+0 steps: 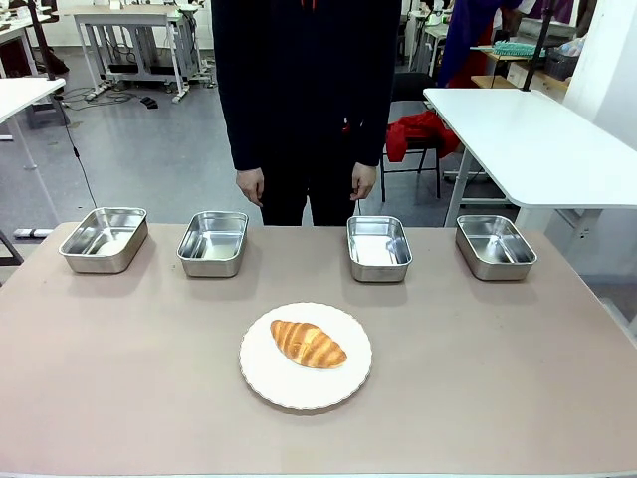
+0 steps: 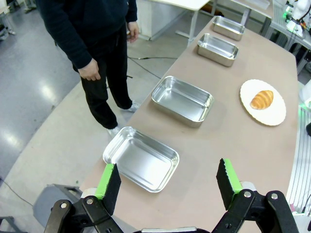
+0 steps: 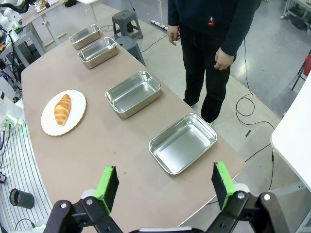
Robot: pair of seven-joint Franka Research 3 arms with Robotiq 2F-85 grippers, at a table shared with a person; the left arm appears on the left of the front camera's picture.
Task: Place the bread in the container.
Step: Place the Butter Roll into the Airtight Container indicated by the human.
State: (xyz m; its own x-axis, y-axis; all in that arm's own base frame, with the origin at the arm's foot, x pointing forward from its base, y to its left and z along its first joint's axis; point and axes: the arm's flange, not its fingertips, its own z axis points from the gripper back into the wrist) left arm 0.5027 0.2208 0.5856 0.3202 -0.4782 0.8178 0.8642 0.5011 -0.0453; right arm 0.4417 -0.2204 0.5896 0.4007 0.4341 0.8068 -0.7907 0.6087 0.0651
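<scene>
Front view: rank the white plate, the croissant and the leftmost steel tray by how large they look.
1. white plate: clearly largest; the croissant lies inside its rim.
2. leftmost steel tray and croissant: they look about alike. The tray stands farther from the camera, so I won't rank them.

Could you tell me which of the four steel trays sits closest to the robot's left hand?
The end tray on the robot's left, just beyond the open left hand; the other three sit farther along the row.
</scene>
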